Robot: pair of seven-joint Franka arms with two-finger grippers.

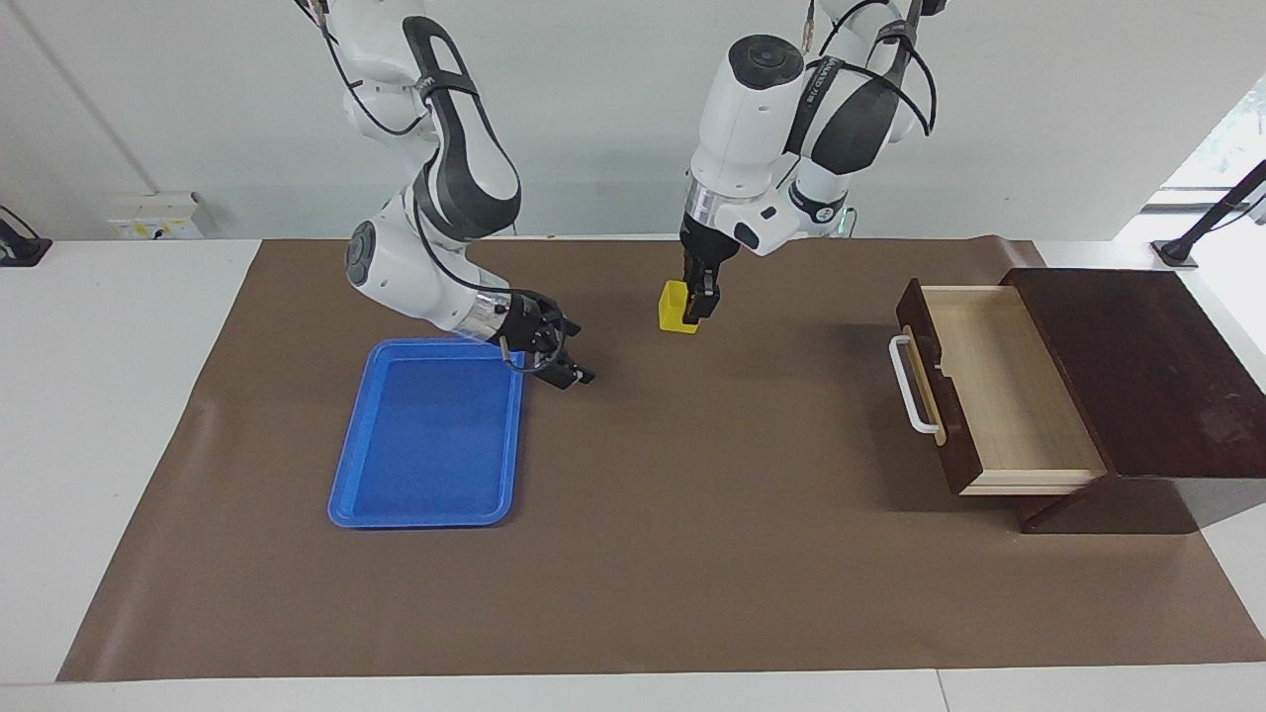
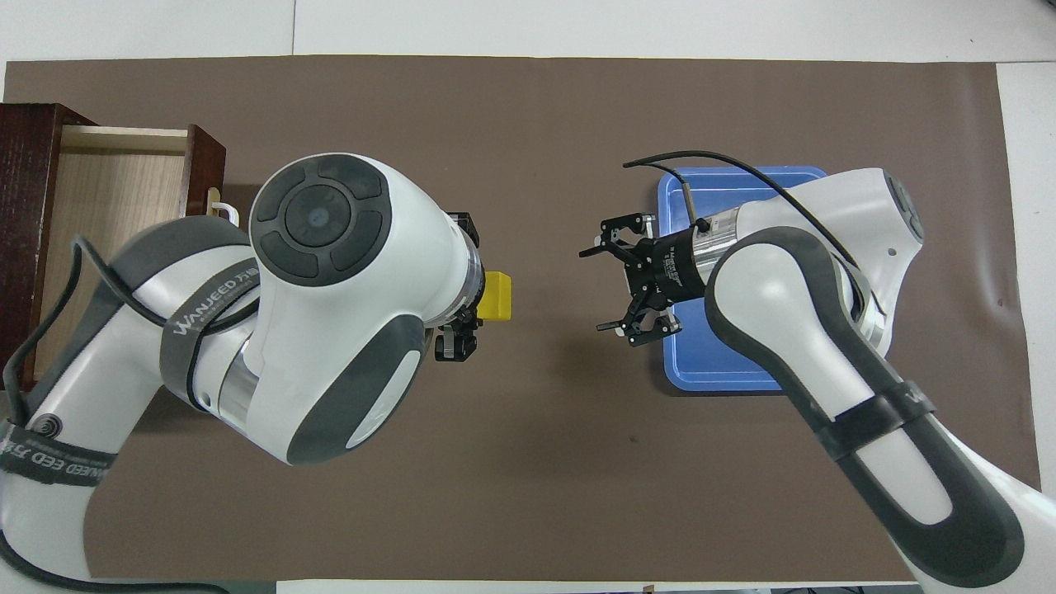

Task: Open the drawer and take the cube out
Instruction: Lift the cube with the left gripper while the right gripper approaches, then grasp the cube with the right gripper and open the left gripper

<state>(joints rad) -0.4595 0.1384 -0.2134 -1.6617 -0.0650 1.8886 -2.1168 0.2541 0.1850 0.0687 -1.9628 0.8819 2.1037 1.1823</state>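
Facing view: small bright yellow cube point(image 1: 677, 308) pinched in left gripper point(image 1: 698, 306), hanging over brown mat point(image 1: 692, 514), well clear of pulled-out dark wooden drawer point(image 1: 999, 391) at three o'clock. Right gripper point(image 1: 566, 368) spread wide at eight o'clock of cube, beside flat blue plastic tray point(image 1: 427, 514), probably for handover.

"wanjeed" reads on a grey band around the left arm point(image 2: 206, 305) in the overhead view.
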